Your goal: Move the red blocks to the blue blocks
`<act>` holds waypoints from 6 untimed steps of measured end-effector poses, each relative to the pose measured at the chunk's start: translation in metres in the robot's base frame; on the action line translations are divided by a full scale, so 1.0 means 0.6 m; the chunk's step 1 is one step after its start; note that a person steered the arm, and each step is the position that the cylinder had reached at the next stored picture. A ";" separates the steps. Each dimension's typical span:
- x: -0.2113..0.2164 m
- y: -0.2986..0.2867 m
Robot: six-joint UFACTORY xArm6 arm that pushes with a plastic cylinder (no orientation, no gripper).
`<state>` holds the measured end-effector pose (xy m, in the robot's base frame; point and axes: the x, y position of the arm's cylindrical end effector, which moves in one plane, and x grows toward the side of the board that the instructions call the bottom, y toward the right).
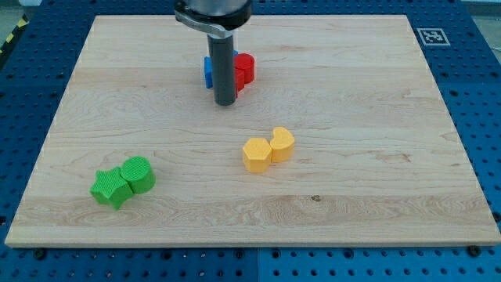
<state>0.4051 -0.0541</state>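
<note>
Up near the view's top, my tip (pixel 225 103) planted on the wooden worktop (pixel 376 157), just below a tight cluster: red block (pixel 245 68) on the rod's right, blue block (pixel 209 72) on its left, shapes partly hidden behind the rod. No claw fitted, so no open or closed state to tell. Lower down, two yellow blocks (pixel 268 150) touching; bottom left, green star (pixel 109 188) against green cylinder (pixel 139 173).

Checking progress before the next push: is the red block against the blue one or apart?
Against it: red block touches blue block behind my tip.
</note>
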 end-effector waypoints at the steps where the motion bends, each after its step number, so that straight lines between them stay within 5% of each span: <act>1: 0.024 -0.069; 3: 0.129 -0.331; 4: 0.250 -0.381; 5: 0.330 -0.346; 6: 0.309 -0.267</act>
